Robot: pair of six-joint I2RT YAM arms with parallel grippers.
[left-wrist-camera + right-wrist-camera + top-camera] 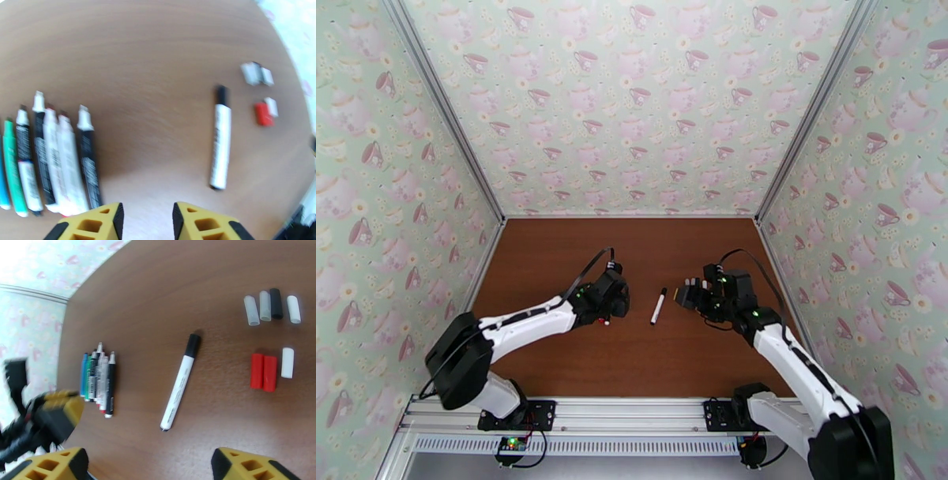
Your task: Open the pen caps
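Right, I see my left gripper (pixel 148 215) over the brown table (pixel 158 47), its yellow fingers (pixel 106 221) parted a little with nothing between them. My right gripper (pixel 150 463) is spread wide and is empty too. Between the two lies one white pen (pixel 178 382) with its black cap (pixel 193 345) on. To its right, loose pen caps (pixel 272 305) sit four in a row, then two touching red caps (pixel 263 371) and a white cap (pixel 287 362) beside them. The uncapped pens (pixel 59 158) are bunched at the left. Their printed labels are too blurred for me to read.
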